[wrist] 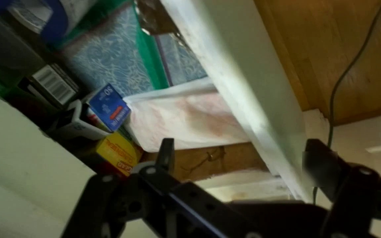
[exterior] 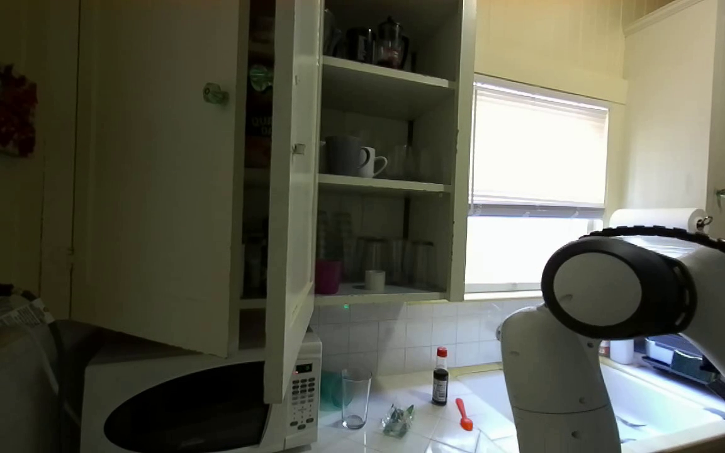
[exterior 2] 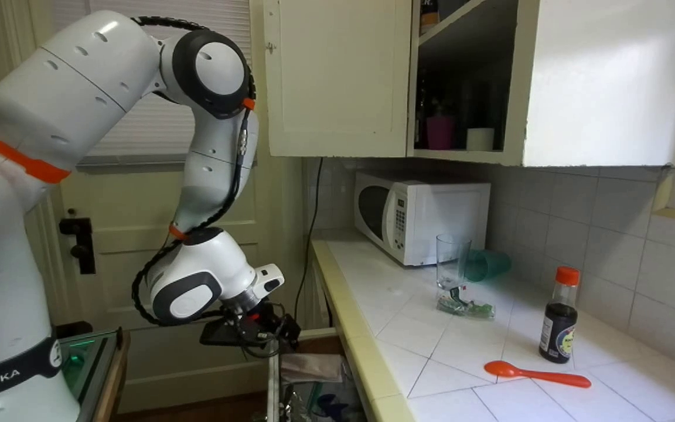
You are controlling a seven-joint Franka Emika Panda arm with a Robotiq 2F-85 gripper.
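Jaws spread, pinching nothing, at the pulled-out drawer point(wrist: 243, 82); pale bundle point(wrist: 190, 119) and blue box point(wrist: 108, 107) inside it, tabletop point(exterior 2: 384, 281) beside it; sideways drift could jam them against the drawer.

In an exterior view the camera looks from in front of the microwave point(exterior: 192, 402), near it, at the tiled wall point(exterior: 394, 330) behind. In an exterior view the camera looks along the counter point(exterior 2: 449, 346) toward the microwave from farther off, a door point(exterior 2: 132, 205) left of it in frame and a drawer point(exterior 2: 272, 381) lower down. Both exterior views share the microwave and adjoining counter. The wrist view looks down into that drawer from close above.
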